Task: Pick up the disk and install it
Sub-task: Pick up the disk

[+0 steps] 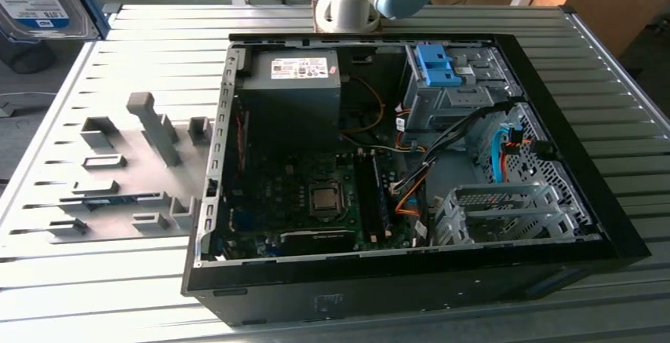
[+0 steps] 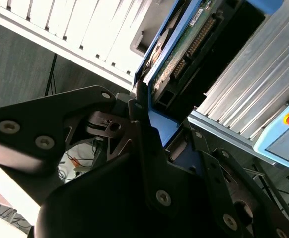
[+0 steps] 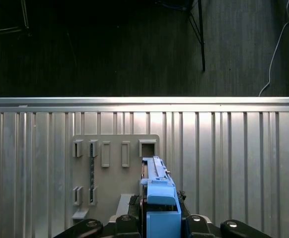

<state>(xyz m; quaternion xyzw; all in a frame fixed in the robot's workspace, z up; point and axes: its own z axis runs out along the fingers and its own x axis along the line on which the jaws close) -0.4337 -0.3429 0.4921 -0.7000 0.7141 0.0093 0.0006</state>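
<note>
Pick-up judged complete: jaws of the gripper [image 3: 159, 220] clenched on the disk [image 3: 155, 173], edge-on above the table [image 3: 234, 163]; installation outstanding, calling for alignment with the open case's [image 1: 586, 225] drive bay [image 1: 453, 101].

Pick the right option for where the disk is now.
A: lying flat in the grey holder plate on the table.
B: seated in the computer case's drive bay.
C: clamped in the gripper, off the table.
C: in the first wrist view the gripper is shut on the blue-framed disk, which it holds edge-on over the grey holder plate.
</note>
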